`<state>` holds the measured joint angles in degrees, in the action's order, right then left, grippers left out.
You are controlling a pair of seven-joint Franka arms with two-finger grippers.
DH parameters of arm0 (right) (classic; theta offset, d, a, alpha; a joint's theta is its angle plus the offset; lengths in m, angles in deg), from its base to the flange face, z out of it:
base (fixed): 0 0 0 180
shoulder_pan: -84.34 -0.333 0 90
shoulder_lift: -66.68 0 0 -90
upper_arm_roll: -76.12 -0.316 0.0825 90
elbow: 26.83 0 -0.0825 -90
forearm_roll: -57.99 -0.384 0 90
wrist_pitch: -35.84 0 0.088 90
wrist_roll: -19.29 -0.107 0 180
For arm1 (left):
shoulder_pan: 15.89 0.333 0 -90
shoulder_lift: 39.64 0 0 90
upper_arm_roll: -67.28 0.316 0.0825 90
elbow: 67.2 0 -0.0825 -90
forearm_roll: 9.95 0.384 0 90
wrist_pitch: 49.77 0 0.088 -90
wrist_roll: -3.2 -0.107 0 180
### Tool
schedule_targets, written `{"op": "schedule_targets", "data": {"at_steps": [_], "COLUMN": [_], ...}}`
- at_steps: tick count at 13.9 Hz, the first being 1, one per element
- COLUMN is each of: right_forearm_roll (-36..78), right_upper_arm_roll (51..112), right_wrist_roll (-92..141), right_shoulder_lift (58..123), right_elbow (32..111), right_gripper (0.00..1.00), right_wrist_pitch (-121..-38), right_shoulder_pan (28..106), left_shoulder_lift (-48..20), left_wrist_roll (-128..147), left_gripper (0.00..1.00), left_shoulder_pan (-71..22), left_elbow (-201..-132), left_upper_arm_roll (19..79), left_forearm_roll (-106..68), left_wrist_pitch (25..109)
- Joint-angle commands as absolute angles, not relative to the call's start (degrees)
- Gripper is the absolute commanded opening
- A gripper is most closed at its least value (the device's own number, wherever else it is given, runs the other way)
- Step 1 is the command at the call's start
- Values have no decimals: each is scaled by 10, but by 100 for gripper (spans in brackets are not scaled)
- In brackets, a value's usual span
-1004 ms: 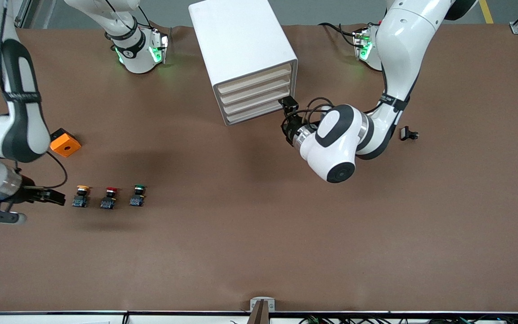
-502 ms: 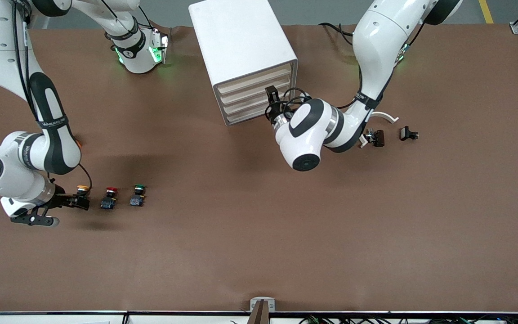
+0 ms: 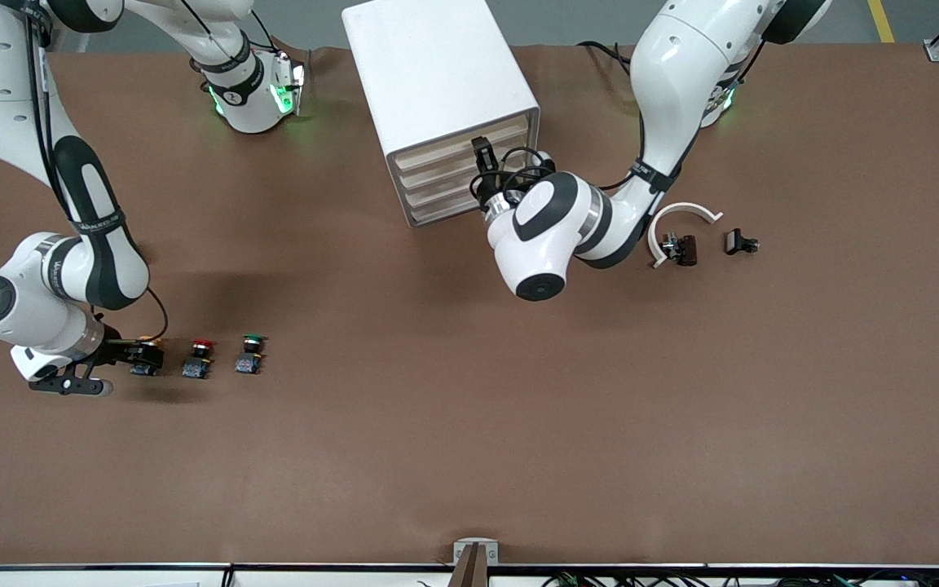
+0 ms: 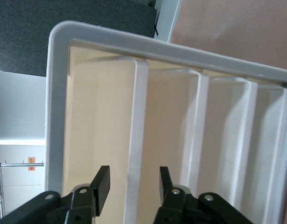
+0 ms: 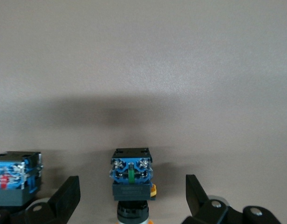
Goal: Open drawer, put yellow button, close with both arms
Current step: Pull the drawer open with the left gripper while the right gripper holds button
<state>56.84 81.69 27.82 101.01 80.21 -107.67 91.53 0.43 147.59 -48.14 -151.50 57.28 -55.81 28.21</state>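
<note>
Boxy white cabinet with cream slat fronts sits on the matte brown table. Left gripper is at the top drawer, jaws partly spread either side of its thin white lip, not clearly pinching. Right gripper is wide open around the tiny yellow button, not touching it, red button beside.

The left arm is bent at the elbow in the upper middle of the frame, its left hand held level with fingers parted. The right arm is folded down at the frame's left edge, its right hand held low, fingers spread wide.
</note>
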Motion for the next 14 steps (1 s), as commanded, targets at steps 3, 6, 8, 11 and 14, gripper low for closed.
{"op": "schedule_targets", "data": {"at_steps": [3, 6, 8, 11, 14], "right_forearm_roll": [561, 561, 561, 561, 559], "right_upper_arm_roll": [808, 808, 808, 808, 808], "right_wrist_roll": [294, 297, 310, 311, 308], "right_shoulder_lift": [1013, 1014, 1018, 1021, 1021], "right_elbow": [822, 822, 822, 821, 818], "right_gripper": [100, 96, 61, 19, 0], "right_wrist_pitch": [-1114, -1114, -1115, -1116, -1114], "right_shoulder_pan": [923, 921, 923, 923, 922], "left_shoulder_lift": [18, 25, 25, 21, 19], "left_wrist_roll": [1484, 1484, 1483, 1483, 1478], "left_gripper": [26, 0, 0, 0, 0], "left_shoulder_pan": [-507, -507, -504, -500, -498], "left_elbow": [-1514, -1513, -1511, -1506, -1499], "left_upper_arm_roll": [578, 579, 584, 618, 664], "left_forearm_roll": [-590, -588, -585, -583, -582], "left_wrist_pitch": [294, 296, 296, 296, 296]}}
